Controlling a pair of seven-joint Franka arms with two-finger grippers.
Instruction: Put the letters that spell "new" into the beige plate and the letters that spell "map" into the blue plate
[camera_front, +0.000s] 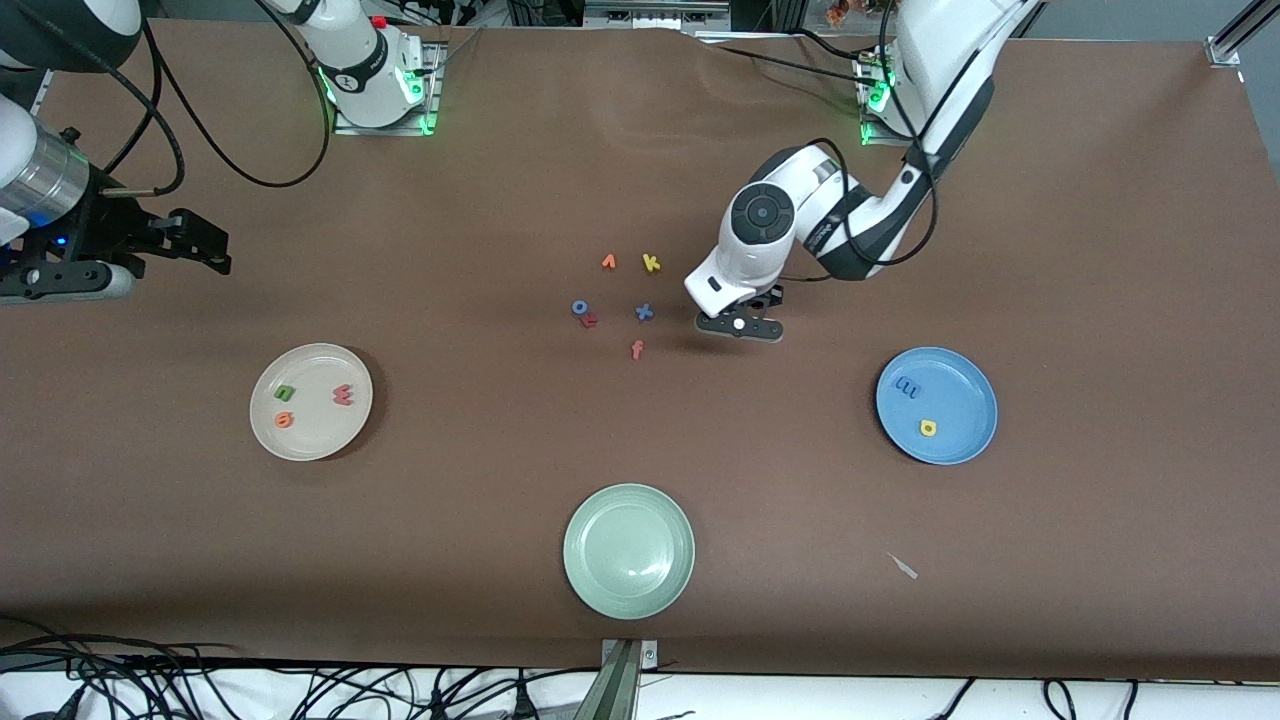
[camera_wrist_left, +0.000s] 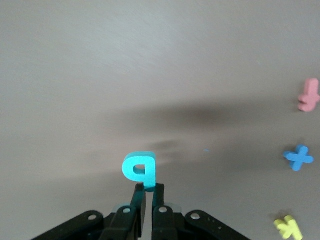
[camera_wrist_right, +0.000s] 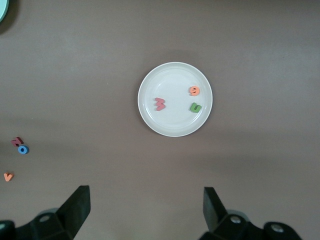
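Observation:
My left gripper (camera_front: 740, 325) (camera_wrist_left: 148, 189) is shut on the stem of the teal p (camera_wrist_left: 140, 170), low over the table beside the loose letters; the hand hides the p in the front view. The blue plate (camera_front: 955, 445) holds the blue m (camera_front: 908, 386) and yellow a (camera_front: 928, 428). In the beige plate (camera_front: 311, 445) (camera_wrist_right: 175, 122) lie the green n (camera_front: 283, 393) (camera_wrist_right: 195, 107), orange e (camera_front: 284, 420) (camera_wrist_right: 194, 90) and pinkish-red w (camera_front: 343, 395) (camera_wrist_right: 160, 104). My right gripper (camera_front: 200, 248) (camera_wrist_right: 145, 200) waits open and empty, high over the table at the right arm's end.
Loose letters lie mid-table: orange v (camera_front: 609, 262), yellow k (camera_front: 651, 263), blue o (camera_front: 579, 308) touching a red letter (camera_front: 590, 321), blue x (camera_front: 644, 312), red f (camera_front: 637, 349). A pale green plate (camera_front: 629, 590) sits near the front edge. A small scrap (camera_front: 903, 566) lies nearer the camera than the blue plate.

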